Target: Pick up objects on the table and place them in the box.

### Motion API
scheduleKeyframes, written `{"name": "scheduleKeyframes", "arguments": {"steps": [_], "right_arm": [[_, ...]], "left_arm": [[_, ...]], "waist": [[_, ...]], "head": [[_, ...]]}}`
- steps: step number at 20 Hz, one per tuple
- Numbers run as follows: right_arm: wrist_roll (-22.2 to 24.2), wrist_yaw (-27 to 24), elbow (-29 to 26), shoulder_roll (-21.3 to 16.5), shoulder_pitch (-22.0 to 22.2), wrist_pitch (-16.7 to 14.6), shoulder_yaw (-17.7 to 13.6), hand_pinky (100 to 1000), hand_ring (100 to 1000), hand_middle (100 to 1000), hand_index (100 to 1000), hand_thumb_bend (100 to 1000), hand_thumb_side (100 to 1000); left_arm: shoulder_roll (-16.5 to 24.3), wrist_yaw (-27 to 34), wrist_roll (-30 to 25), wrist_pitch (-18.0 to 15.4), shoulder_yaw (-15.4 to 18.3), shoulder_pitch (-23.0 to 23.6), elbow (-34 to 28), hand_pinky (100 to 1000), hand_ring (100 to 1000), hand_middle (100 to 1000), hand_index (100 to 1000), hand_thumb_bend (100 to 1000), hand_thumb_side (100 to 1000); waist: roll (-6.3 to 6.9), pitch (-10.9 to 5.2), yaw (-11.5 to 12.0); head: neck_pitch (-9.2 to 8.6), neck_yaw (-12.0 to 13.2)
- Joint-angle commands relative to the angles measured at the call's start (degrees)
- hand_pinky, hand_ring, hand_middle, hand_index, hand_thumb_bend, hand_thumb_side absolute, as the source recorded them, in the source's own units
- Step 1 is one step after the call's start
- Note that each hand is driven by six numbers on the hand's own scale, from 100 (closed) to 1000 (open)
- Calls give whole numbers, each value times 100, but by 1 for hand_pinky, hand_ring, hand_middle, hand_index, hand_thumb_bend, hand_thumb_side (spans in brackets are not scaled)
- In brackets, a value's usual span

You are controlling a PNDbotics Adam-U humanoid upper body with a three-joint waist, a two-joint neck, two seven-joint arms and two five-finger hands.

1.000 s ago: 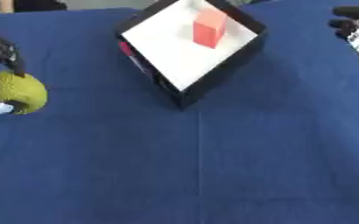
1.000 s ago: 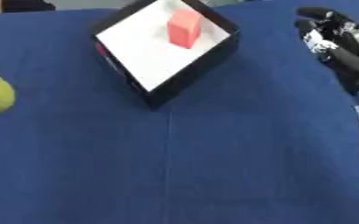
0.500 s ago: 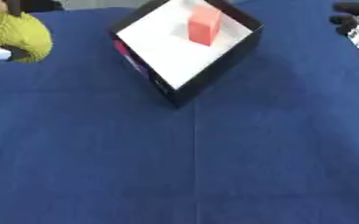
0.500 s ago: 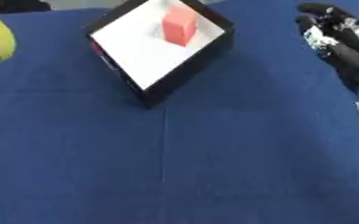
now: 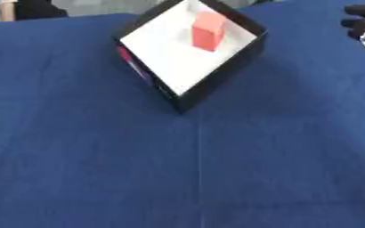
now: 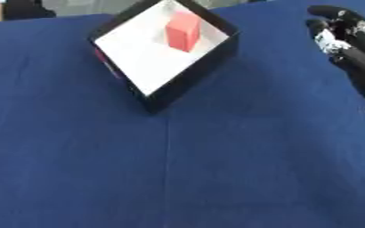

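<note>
We see the box [image 5: 187,53] at the far middle of the table, turned so that one corner points toward us; its walls are black, its floor white. A red block [image 5: 208,30] stands upright inside, toward the far corner, so that piece is already where it belongs. No other loose object shows on the blue tablecloth [image 5: 178,169] in either view, so we cannot say what is left to pick up.

Our right hand [image 6: 346,42] is at the far right edge, to the right of the box and apart from it, at about the same depth. Its fingers look relaxed and partly curled, and they hold nothing that we can see. Our left hand shows in neither view, so we cannot tell what it is doing. We judge that of the two only the right hand is placed to reach the box now, and nothing stands between them.
</note>
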Motion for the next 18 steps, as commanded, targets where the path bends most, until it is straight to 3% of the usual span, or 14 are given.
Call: {"name": "scheduleKeyframes", "arguments": {"steps": [1,4,7,13,18], "right_arm": [[32,-10,-89,-34,-135,22,12,1000,935,927,858,100,470],[64,1,-95,7,-190,39,42,1000,935,927,858,100,470],[103,4,-114,68,-275,51,78,1000,935,927,858,100,470],[176,11,-142,226,-419,85,139,1000,936,928,858,100,470],[218,11,-148,341,-472,111,169,1000,936,929,858,100,470]], "left_arm": [[-284,-260,50,-202,39,-409,442,715,648,602,524,410,100],[-601,-497,135,-388,68,-685,827,705,637,596,515,388,100],[-910,-821,265,-578,112,-912,1158,706,639,597,515,423,100],[-1546,-1941,615,-961,178,-1224,2004,711,644,600,519,481,100],[-2035,-2648,1128,-1140,308,-1249,2627,703,641,598,514,420,100]], "waist": [[53,-164,-33],[66,-117,-100],[69,-45,-217],[50,89,-438],[19,128,-547]], "head": [[-120,91],[-172,183],[-248,325],[-377,683],[-430,785]]}}
